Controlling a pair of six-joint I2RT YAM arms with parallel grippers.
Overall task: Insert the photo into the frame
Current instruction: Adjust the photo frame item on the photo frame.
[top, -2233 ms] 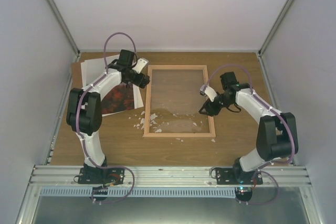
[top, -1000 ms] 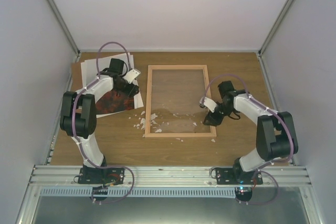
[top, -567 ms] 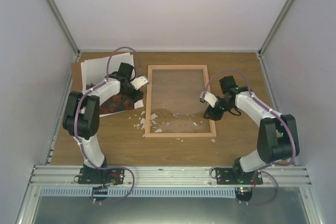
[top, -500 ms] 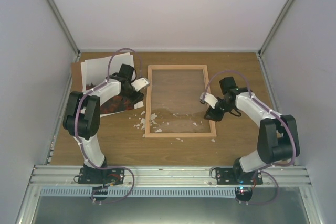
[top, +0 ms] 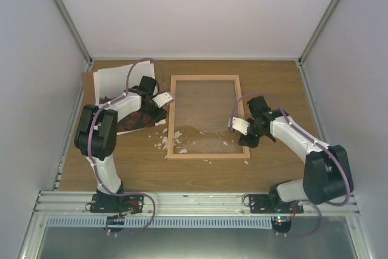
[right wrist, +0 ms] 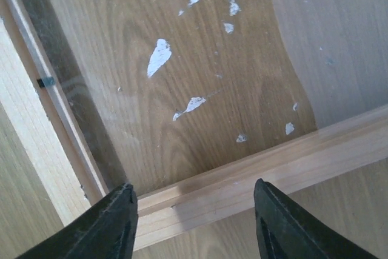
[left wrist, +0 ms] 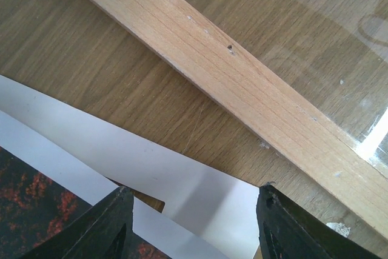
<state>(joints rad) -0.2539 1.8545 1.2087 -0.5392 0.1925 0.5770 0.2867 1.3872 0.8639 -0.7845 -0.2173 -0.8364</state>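
The frame (top: 204, 78) of light wood lies flat mid-table with its clear pane. The photo (top: 128, 121), red-orange with a white border, lies left of it, partly under my left arm. My left gripper (top: 159, 112) hovers open between the photo and the frame's left rail (left wrist: 242, 95). Its jaws (left wrist: 194, 216) straddle a white paper corner, with the photo (left wrist: 30, 195) at lower left. My right gripper (top: 244, 142) stands open over the frame's near right corner. The right rail (right wrist: 273, 165) runs between its jaws (right wrist: 194, 216).
White scraps (top: 165, 141) litter the table by the frame's near left corner, and more scraps (right wrist: 159, 57) lie under the pane. A second white sheet (top: 115, 80) and a brown board (top: 88, 80) lie under the photo at the back left. Enclosure walls ring the table.
My left gripper has shifted nearer along the frame's left rail. My right gripper has slid nearer along the right rail to the near corner.
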